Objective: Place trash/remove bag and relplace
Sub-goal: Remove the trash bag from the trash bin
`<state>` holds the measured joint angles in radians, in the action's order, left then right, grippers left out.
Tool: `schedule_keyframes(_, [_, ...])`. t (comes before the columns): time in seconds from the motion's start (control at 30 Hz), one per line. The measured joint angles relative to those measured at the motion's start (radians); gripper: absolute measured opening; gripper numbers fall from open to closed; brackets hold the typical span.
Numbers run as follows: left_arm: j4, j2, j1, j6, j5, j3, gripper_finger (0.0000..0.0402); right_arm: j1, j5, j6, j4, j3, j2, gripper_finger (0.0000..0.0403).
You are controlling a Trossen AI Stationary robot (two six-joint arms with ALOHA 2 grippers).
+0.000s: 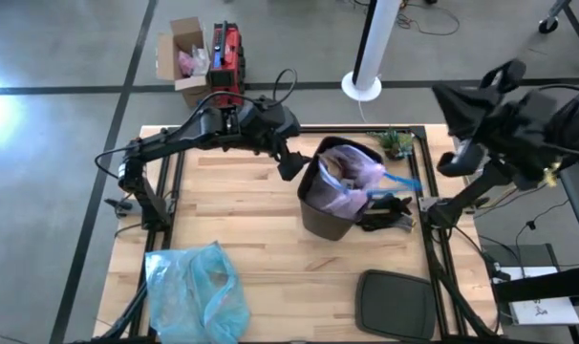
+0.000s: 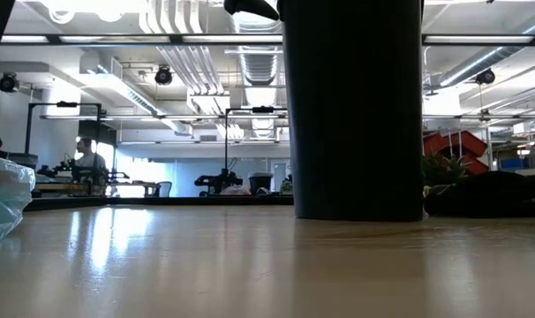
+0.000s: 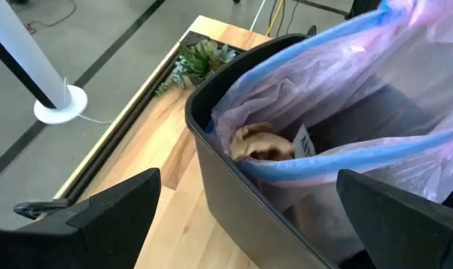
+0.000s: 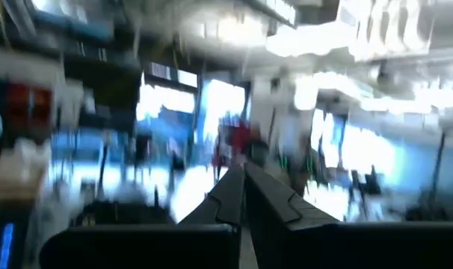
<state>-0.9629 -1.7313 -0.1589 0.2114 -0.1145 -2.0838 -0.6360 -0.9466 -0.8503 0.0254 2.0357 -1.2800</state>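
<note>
The black bin [image 1: 330,203] stands upright on the table's far middle. The pale lavender-pink bag [image 1: 352,177] sits inside it, its blue drawstring hem [image 3: 339,153] loose above the rim, and one blue loop [image 1: 402,180] trails toward the table's right. Trash lies in the bag: a crumpled brown scrap [image 3: 260,142] and a white paper bit [image 3: 304,142]. My left gripper [image 1: 291,164] hovers open just left of the bin's rim, its fingers [image 3: 114,213] apart and touching nothing. My right gripper [image 4: 244,187] is shut on nothing, raised high at the table's right and pointing into the room.
A light-blue plastic bag [image 1: 196,291] lies heaped at the near left corner. A dark lid [image 1: 395,304] lies near the front right. A black object [image 1: 390,212] and a small plant [image 1: 396,143] sit right of the bin. People sit in the room beyond.
</note>
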Motion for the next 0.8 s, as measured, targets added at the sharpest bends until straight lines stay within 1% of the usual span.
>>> schedule_keyframes(0.03, [-0.001,0.0,0.0,-0.003,-0.001,0.0,0.039,0.0,0.019,-0.007,0.013,0.004,-0.003,0.0])
schedule_keyframes(0.1, [-0.003,0.0,0.0,-0.019,-0.006,0.0,0.039,0.0,0.012,-0.007,0.005,0.006,-0.005,0.0])
schedule_keyframes(0.2, [0.009,-0.001,0.0,-0.019,-0.016,0.013,0.039,0.0,-0.064,0.066,-0.06,0.004,-0.008,0.0])
schedule_keyframes(0.3, [0.05,-0.011,0.0,0.004,-0.035,0.031,0.039,0.0,-0.169,0.182,-0.216,0.004,-0.017,0.0])
schedule_keyframes(0.4, [0.067,-0.024,0.002,0.008,-0.036,0.04,0.039,-0.013,-0.259,0.341,-0.464,0.003,-0.03,0.0011])
schedule_keyframes(0.47, [0.061,-0.028,0.006,0.008,-0.035,0.04,0.039,-0.044,-0.26,0.49,-0.595,0.002,-0.034,0.0033])
schedule_keyframes(0.53, [0.054,-0.028,0.006,0.007,-0.035,0.04,0.039,-0.09,-0.254,0.62,-0.662,0.01,-0.033,0.0064])
schedule_keyframes(0.63, [0.053,-0.019,0.006,0.007,-0.034,0.04,0.039,-0.196,-0.253,0.732,-0.759,0.018,-0.015,0.0119])
schedule_keyframes(0.7, [0.051,-0.012,0.006,0.007,-0.034,0.04,0.039,-0.283,-0.222,0.842,-0.863,0.018,0.001,0.0151])
schedule_keyframes(0.73, [0.05,-0.008,0.006,0.007,-0.034,0.04,0.039,-0.32,-0.192,0.916,-0.927,0.018,0.006,0.0165])
schedule_keyframes(0.8, [0.05,-0.004,0.006,0.009,-0.035,0.04,0.039,-0.374,-0.168,1.088,-1.071,0.017,0.009,0.0185])
